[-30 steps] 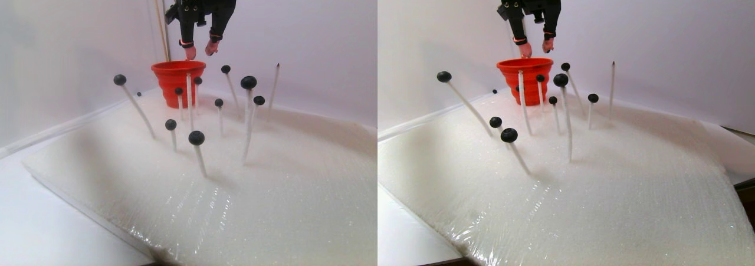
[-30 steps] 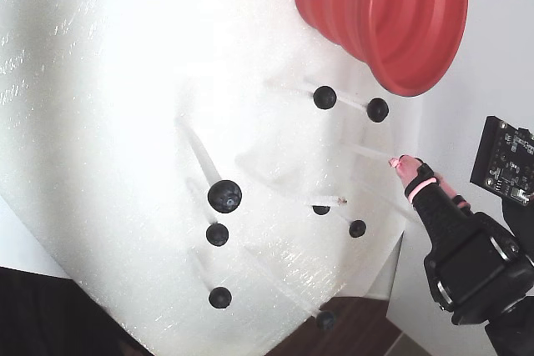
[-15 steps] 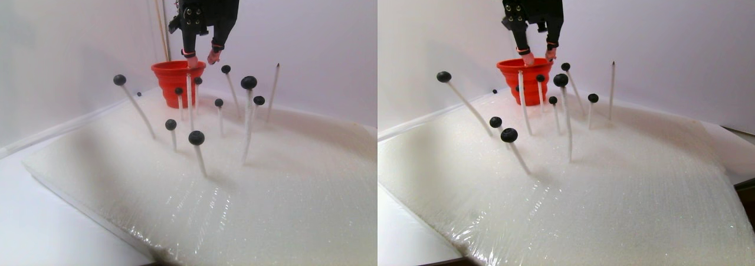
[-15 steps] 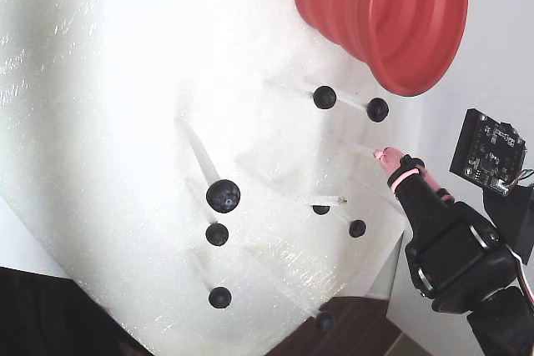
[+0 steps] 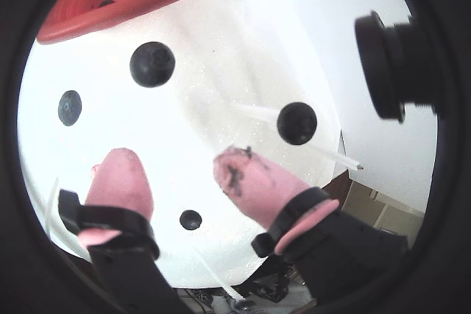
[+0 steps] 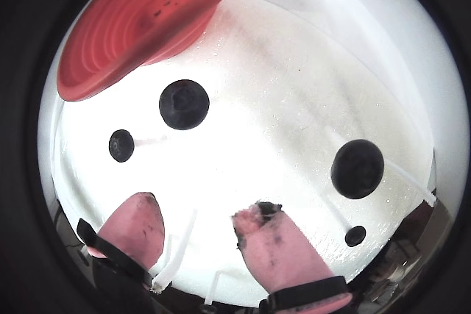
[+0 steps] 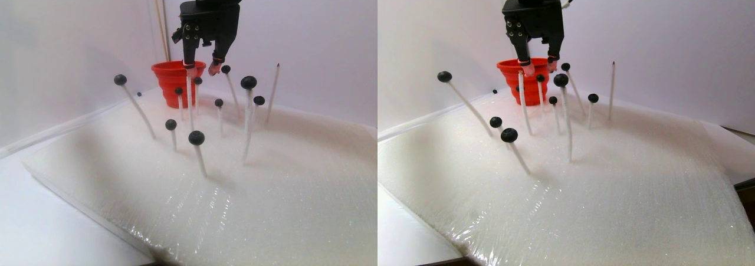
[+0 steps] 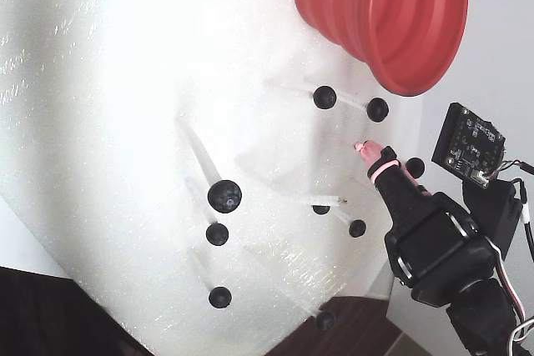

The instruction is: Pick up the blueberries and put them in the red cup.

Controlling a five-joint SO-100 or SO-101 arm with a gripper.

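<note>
The red cup (image 7: 171, 77) stands at the back of the white foam pad; its ribbed wall shows in the upper part of the fixed view (image 8: 392, 14). Several blueberries sit on thin white sticks, such as the large one (image 7: 248, 82) and a front one (image 7: 196, 137). My gripper (image 7: 202, 69) hangs open just right of the cup's rim, with nothing between its pink fingertips. In a wrist view the gripper (image 5: 180, 174) has berries ahead of it (image 5: 152, 64) and to the right (image 5: 296, 123). In the other, the gripper (image 6: 199, 215) straddles a bare stick (image 6: 180, 244).
The foam pad (image 7: 283, 189) is wrapped in shiny film and bristles with leaning sticks, some bare, like the one at the right (image 7: 275, 83). Pale walls close in behind and to the left. A circuit board (image 8: 467, 152) rides on the arm.
The open gripper has come down from above the cup and moved forward, so its fingertips now sit level with the rim among the berry sticks. The berries and cup have not moved.
</note>
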